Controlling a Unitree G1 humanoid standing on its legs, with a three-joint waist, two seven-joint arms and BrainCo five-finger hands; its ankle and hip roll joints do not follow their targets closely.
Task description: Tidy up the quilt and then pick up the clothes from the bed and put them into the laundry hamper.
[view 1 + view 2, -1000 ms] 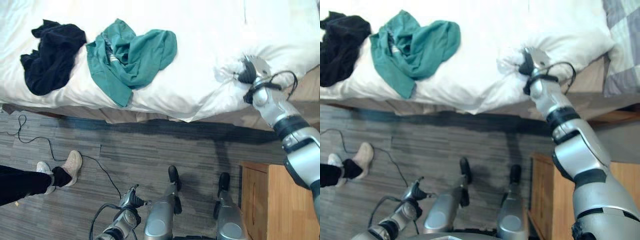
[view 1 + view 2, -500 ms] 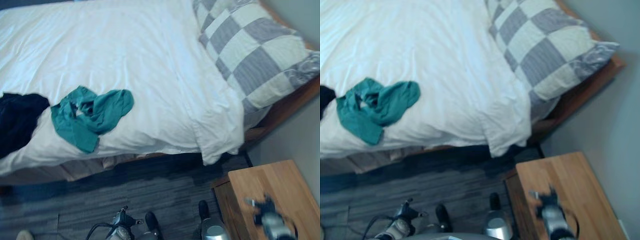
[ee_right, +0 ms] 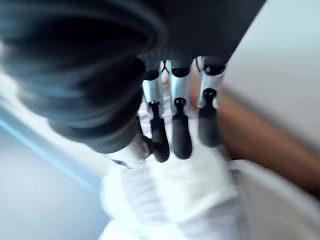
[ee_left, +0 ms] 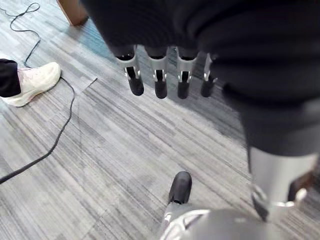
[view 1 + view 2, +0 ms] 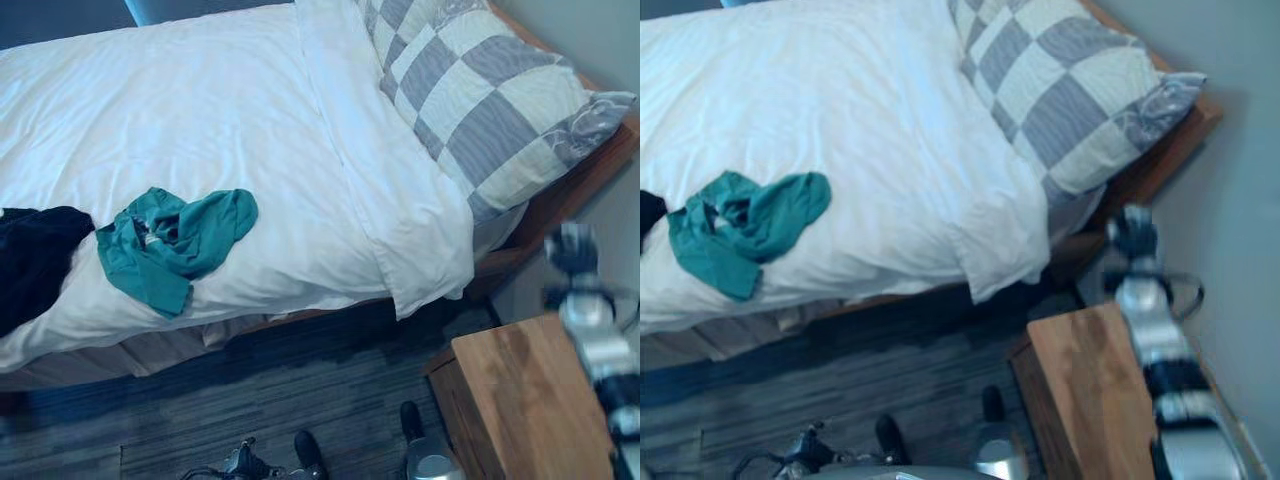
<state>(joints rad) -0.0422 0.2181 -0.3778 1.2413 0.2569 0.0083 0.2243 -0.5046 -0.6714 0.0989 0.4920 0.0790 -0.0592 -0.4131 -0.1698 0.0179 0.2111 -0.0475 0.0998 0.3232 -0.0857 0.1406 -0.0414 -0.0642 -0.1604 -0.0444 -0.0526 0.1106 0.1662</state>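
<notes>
A white quilt (image 5: 200, 110) lies spread over the bed, its turned-back edge hanging off the near corner. On it rests a crumpled teal garment (image 5: 175, 240), and a black garment (image 5: 35, 260) lies at the left edge. My right hand (image 5: 570, 250) is raised beside the bed's corner, above the nightstand, apart from the quilt. Its fingers (image 3: 182, 135) are partly curled and hold nothing, with white bedding (image 3: 185, 190) past them. Low over the floor hangs my left hand (image 4: 157, 75), fingers straight and empty.
A grey-and-cream checked pillow (image 5: 480, 100) lies at the head of the bed. A wooden nightstand (image 5: 520, 400) stands by the bed's corner, under my right arm. A person's pale shoe (image 4: 30, 82) rests on the grey plank floor (image 4: 125, 150).
The camera has swung toward the head of the bed. My right hand let go of the quilt's corner, dropped over the nightstand, then rose beside the bed's corner.
</notes>
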